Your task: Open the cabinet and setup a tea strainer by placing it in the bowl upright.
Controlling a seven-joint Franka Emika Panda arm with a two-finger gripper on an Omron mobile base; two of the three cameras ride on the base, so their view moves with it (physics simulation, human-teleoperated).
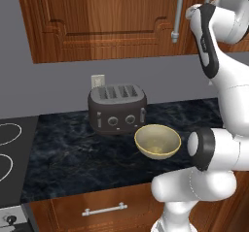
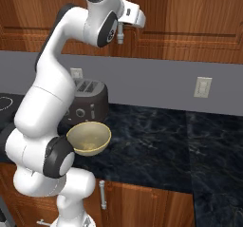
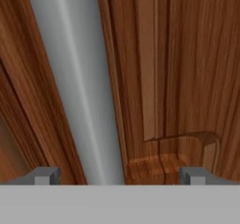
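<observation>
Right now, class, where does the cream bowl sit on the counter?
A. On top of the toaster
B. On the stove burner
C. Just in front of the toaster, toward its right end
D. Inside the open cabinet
C: the bowl stands on the dark counter, just before the toaster.

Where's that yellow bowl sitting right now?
The bowl sits on the dark marble counter, just in front and to the right of the grey toaster, below the closed wooden cabinet.

Grey wall point(image 1: 58, 80) with outlets, dark marble counter point(image 2: 156, 140), perhaps a cooktop point(image 1: 9, 148) at left.
</observation>
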